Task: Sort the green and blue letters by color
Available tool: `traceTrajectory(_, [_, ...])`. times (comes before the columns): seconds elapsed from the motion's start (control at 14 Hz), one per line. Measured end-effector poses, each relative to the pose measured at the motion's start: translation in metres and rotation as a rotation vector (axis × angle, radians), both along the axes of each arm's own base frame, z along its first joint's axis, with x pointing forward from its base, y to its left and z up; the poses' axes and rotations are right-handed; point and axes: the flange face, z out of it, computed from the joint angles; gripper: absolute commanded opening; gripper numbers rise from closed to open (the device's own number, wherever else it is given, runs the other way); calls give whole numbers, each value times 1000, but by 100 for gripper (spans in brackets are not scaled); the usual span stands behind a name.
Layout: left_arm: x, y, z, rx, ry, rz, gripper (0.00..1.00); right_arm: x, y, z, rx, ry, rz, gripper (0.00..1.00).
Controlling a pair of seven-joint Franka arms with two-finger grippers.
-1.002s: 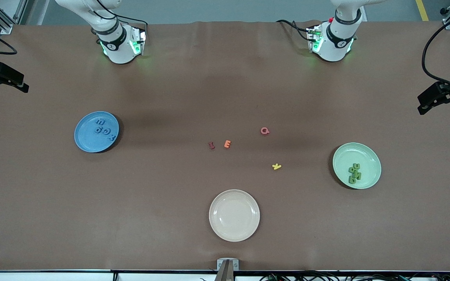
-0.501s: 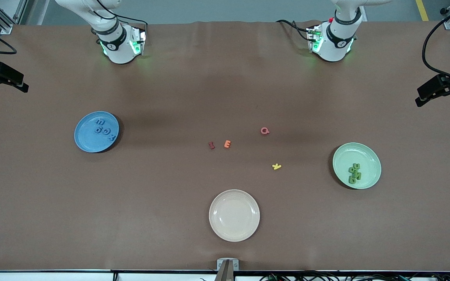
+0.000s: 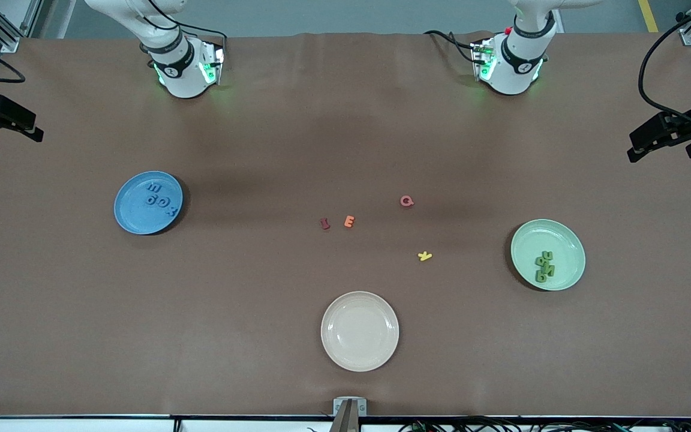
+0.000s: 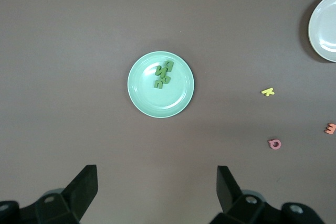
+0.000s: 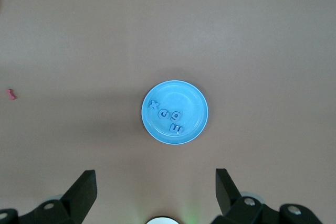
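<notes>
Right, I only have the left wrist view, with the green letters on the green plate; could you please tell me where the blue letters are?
Observer: All four blue letters lie on the blue plate, toward the right arm's end of the table.
Operator: Thank you. Is anything loose that I cannot see?
Observer: Yes, a red letter lies on the table beside the orange letter.
Operator: And the right gripper?
Observer: The right gripper hangs open, high over the right arm's end of the table, holding nothing.
</notes>
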Motion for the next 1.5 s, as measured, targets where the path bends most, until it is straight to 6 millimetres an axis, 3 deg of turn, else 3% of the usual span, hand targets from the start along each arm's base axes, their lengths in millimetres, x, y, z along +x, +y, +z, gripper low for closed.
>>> traceTrajectory(1.5, [7, -1, -9, -2, -8, -5, 100, 0, -3, 0, 0, 0, -5, 100])
